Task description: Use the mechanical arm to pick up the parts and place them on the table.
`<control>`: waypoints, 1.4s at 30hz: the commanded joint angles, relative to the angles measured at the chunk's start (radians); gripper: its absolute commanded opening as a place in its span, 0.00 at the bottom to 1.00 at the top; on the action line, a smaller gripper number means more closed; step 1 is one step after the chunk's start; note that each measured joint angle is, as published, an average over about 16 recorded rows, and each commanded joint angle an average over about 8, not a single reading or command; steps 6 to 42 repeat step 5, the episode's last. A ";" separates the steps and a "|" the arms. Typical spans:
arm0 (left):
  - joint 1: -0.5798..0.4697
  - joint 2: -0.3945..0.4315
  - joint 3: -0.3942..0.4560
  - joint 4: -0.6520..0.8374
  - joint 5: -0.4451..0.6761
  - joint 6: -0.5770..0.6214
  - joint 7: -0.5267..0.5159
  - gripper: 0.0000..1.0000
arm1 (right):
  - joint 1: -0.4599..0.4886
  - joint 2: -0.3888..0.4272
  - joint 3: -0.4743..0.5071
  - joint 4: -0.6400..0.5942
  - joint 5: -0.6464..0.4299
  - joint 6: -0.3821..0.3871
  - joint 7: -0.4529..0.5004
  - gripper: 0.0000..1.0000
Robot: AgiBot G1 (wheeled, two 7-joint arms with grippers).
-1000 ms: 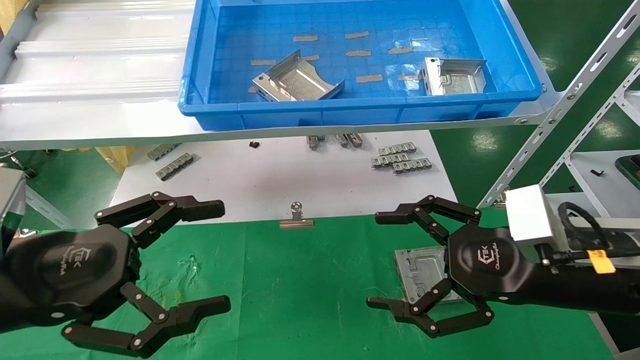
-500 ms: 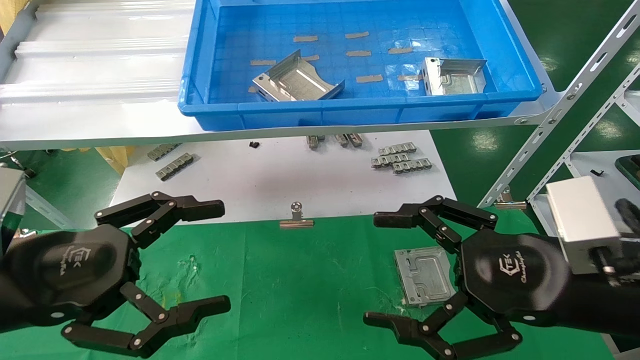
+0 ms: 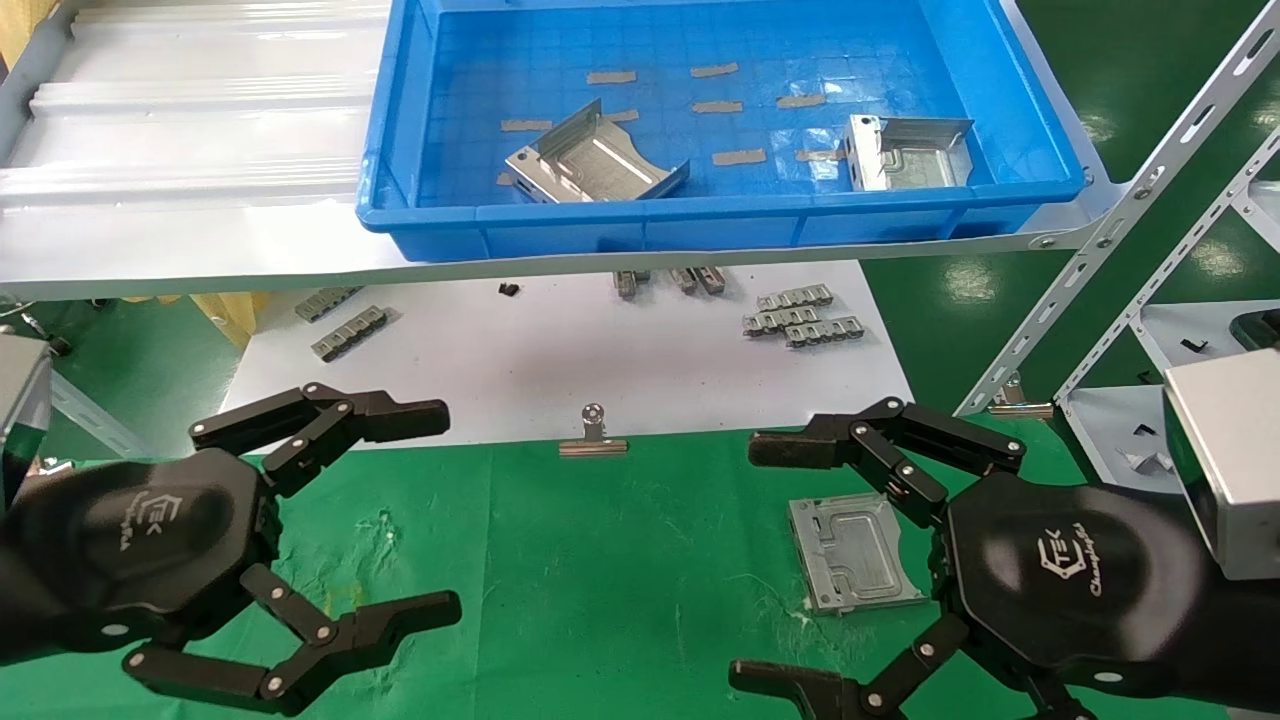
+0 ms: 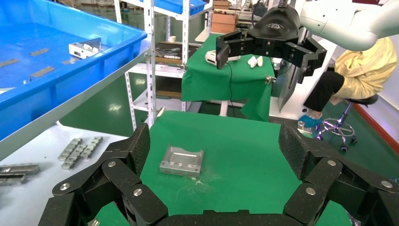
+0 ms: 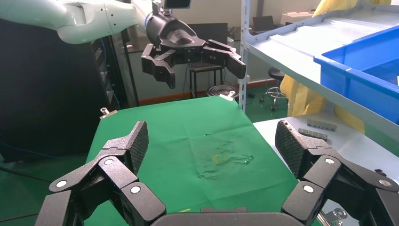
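One part (image 3: 858, 551) lies flat on the green surface (image 3: 620, 560), right side; two remain in the far bin (image 3: 420, 215). Right tool (image 3: 770, 565) released, empty, near the part. Left tool (image 3: 445, 515) released, idle. Recommended: rise clear, then reach the bin.

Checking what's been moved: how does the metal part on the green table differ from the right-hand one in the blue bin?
The part on the table lies flat on green felt; the bin part sits in the blue bin on the shelf, its side walls showing tall. Both are silver stamped trays.
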 commanded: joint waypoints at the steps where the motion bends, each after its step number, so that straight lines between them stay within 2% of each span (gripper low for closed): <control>1: 0.000 0.000 0.000 0.000 0.000 0.000 0.000 1.00 | -0.002 0.001 0.002 0.002 0.001 0.001 0.001 1.00; 42: 0.000 0.000 0.000 0.000 0.000 0.000 0.000 1.00 | 0.001 0.000 -0.002 -0.002 0.001 0.001 -0.002 1.00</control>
